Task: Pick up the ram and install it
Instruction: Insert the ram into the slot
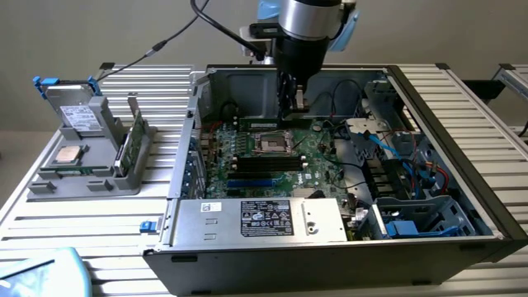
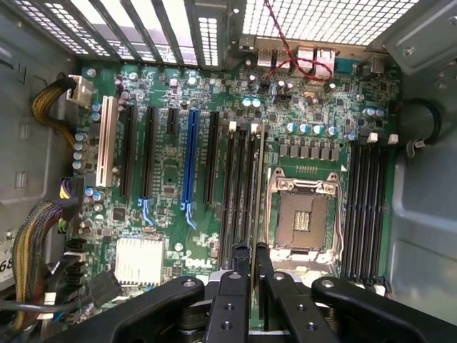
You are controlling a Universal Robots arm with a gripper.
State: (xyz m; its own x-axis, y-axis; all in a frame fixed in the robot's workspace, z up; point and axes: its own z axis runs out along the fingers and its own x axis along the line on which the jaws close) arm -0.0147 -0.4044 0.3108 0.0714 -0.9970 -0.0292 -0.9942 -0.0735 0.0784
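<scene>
Your gripper (image 2: 252, 251) is down inside the open computer case (image 1: 462, 185), at the back of the motherboard (image 2: 171, 171); its black fingers (image 2: 234, 286) are drawn close together and pinch the ram (image 2: 255, 186) between them by its upper edge.

In the wrist view you look straight down the ram's thin edge; it lines up with the bank of long black memory slots (image 2: 239, 193) just beside the empty CPU socket (image 2: 300, 214), on the side toward the blue and black expansion slots; a second bank of four memory slots (image 2: 368, 207) lies on the socket's other side.

In the exterior view the ram (image 1: 259, 122) shows as a green strip standing on edge under the gripper (image 1: 289, 111), just behind the CPU socket (image 1: 272, 143); you cannot tell whether it is seated in its slot or only resting above it.

At the exterior view's left, well apart from the case, a grey holder (image 1: 83, 182) sits on the slatted table (image 1: 83, 235); it carries a silver-topped processor chip (image 1: 68, 154), a hard drive (image 1: 78, 114) and another green board (image 1: 132, 136) standing on edge.
</scene>
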